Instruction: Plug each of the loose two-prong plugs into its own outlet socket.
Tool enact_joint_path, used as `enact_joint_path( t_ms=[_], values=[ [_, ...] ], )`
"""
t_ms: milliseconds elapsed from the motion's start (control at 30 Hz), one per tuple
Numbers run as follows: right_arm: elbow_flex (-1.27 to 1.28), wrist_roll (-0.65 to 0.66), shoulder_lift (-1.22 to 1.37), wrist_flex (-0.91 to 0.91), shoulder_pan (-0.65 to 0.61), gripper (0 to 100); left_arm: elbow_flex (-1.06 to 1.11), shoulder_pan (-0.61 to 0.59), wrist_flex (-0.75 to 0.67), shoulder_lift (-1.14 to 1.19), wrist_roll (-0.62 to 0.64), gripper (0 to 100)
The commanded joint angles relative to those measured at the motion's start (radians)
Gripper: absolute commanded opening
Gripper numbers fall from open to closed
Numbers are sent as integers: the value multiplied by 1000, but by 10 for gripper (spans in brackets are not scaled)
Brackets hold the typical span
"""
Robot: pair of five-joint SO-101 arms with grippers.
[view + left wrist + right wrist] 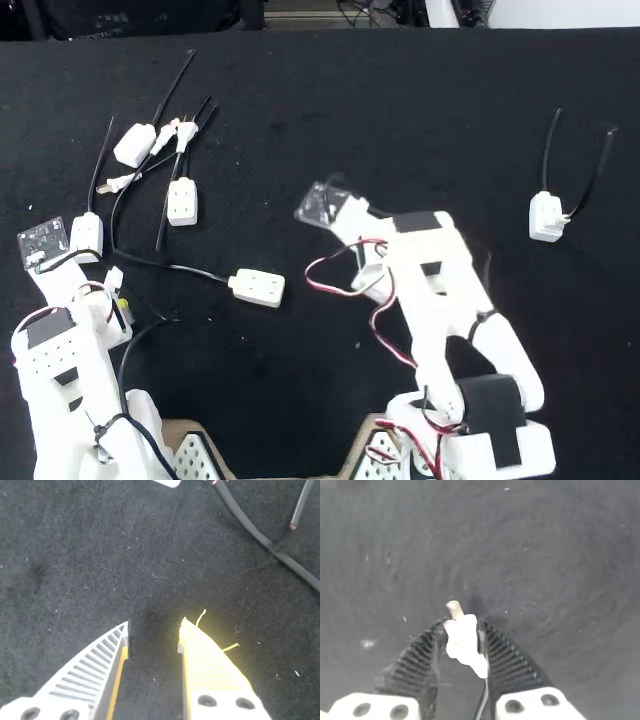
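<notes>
Black cloth bench [420, 110]: carrying sockets, cables and both arms.
Right fingers [492, 642]: clamped on a white plug [465, 642].
Plug axis: in line with the fingers, prong [454, 609] pointing out past the tips, over bare cloth.
Left fingers [195, 652]: apart, holding nothing, low over the cloth near a black cable [260, 537].
Likely target: white socket [258, 287], lying between the arms, seemingly nearer the right one; probably calls for turning the prong toward its face.

A white plastic block [167, 482] is cut off at the edge, and the small white two-prong plug [464, 640] hides one prong.
</notes>
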Motion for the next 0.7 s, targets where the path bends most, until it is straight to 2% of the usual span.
enact_joint_path(
  t_ms=[0, 167, 233, 467, 667],
  values=[
    [-31, -81, 51, -46, -26, 23, -15, -8, 31, -17, 3, 167],
    [-38, -81, 85, -37, -21, 139, -15, -8, 31, -17, 3, 167],
    [-38, -75, 85, -20, -11, 140, -15, -8, 31, -17, 3, 167],
    [-35, 78, 85, 34, 69, 140, -15, -8, 31, -17, 3, 167],
    [36, 87, 85, -71, 61, 139, -15, -8, 29, -17, 3, 167]
  ],
)
